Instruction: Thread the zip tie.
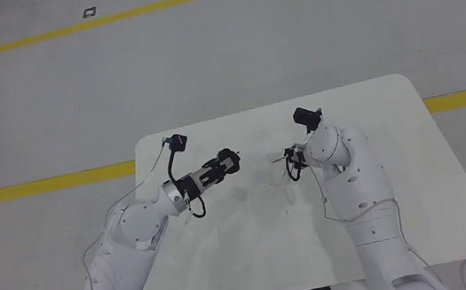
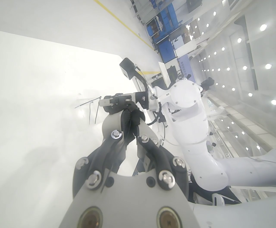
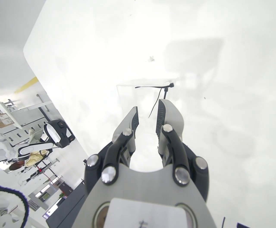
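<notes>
- The white worktop [image 1: 421,208] has rounded corners. Both arms reach over its middle, their claws pointing toward each other with a gap between them.
- The right claw [image 3: 148,105] stands open with a middling gap, and nothing is pinched between its fingers [image 3: 160,114].
- The zip tie [image 3: 153,87] is thin and black. It lies just beyond the right claw's fingertips and crosswise to them, with its small head [image 3: 171,85] at one end.
- One length of the zip tie bends back from near the head toward the right claw. It ends in the gap between the fingers, ungripped.
- A shorter bit runs from the head toward one fingertip; I cannot tell whether it touches.
- In the top view the zip tie sits between the two claws, close to the right one and apart from the left claw [image 1: 229,160].
- I cannot tell whether the zip tie rests on the worktop or sits just above it.
- The left claw is closed tight, its dark pads pressed together at the tip.
- A thin dark strand [image 2: 112,168] runs from the left claw's tip back toward its base. I cannot tell whether it is a second tie or a cable.
- A yellow line [image 1: 41,185] crosses the floor beyond the worktop.
</notes>
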Robot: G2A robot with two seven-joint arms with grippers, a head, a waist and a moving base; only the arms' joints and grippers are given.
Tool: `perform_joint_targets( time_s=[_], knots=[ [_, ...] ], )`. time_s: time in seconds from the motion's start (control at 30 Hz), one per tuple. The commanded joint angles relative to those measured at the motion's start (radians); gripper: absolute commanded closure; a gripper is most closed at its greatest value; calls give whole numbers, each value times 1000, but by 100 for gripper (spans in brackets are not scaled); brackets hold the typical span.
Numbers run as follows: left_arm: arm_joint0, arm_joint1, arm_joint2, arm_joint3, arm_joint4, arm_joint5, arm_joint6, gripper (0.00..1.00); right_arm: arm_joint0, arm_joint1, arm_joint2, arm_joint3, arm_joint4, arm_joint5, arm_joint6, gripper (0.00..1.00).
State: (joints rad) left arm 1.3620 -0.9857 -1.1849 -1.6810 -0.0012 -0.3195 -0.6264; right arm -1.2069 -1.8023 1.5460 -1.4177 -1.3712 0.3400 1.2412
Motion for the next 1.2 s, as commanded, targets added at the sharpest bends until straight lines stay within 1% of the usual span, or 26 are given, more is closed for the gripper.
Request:
perform_joint_targets(
  time_s=[0.0,0.2,0.5,0.6,0.7,0.8,0.9,0.97,1.0,1.17],
  knots=[
    [0,0,0,0,0,0,0,100,-11,4,2,-23,-3,0,4,80],
    [0,0,0,0,0,0,0,100,-53,18,10,-89,6,0,-12,79],
    [0,0,0,0,0,0,0,100,-60,22,44,-91,-5,0,-24,78],
    [0,0,0,0,0,0,0,100,-59,22,46,-75,2,0,-34,78],
    [0,0,0,0,0,0,0,100,-51,20,51,-41,15,0,-57,78],
    [0,0,0,0,0,0,0,100,-39,17,50,-5,24,0,-100,77],
    [0,0,0,0,0,0,0,100,-30,13,46,25,45,0,-151,79],
    [0,0,0,0,0,0,0,100,-27,11,41,40,59,0,-182,78],
    [0,0,0,0,0,0,0,100,-25,10,34,51,71,0,-200,80],
    [0,0,0,0,0,0,0,100,-21,9,16,79,108,0,-271,84]
  ],
)
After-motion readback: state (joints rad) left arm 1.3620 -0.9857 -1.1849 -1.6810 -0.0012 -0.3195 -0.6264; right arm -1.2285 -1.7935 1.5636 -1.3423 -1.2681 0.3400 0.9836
